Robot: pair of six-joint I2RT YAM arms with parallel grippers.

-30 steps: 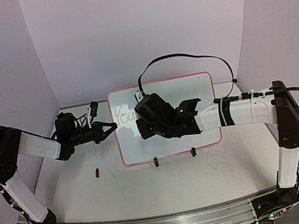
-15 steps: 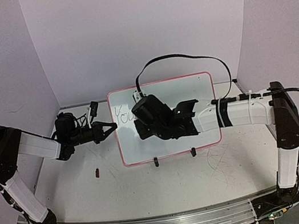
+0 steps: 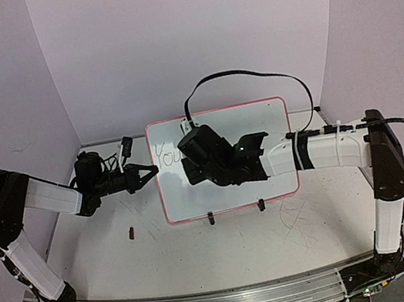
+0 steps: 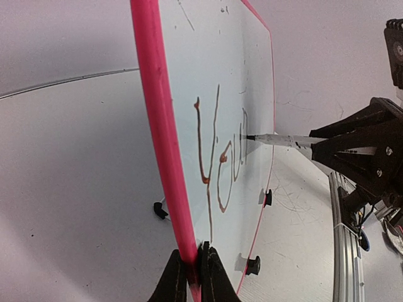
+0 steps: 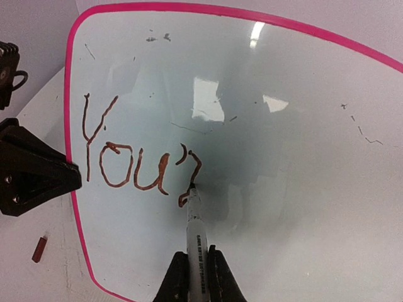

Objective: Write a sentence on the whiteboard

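The whiteboard (image 3: 259, 117), white with a pink frame, stands tilted on the table. My left gripper (image 3: 152, 172) (image 4: 194, 251) is shut on its left frame edge (image 4: 151, 94). My right gripper (image 5: 198, 258) (image 3: 194, 169) is shut on a grey marker (image 5: 195, 226) (image 4: 277, 139). The marker's tip touches the board just right of the writing. The sentence (image 5: 126, 163) (image 4: 220, 157) (image 3: 165, 156) reads "You'" in dark reddish-brown strokes. A wavy stroke follows, ending at the tip. In the top view the right wrist hides part of the writing.
Two black clip feet (image 3: 210, 217) (image 3: 259, 204) hold the board's lower edge. A small red cap (image 3: 132, 232) (image 5: 39, 248) lies on the scratched table left of the board. Purple walls close in the back and both sides. A black cable arcs above the right arm.
My right gripper has shifted slightly left and up along the board with the marker. The left gripper and the whiteboard have stayed still.
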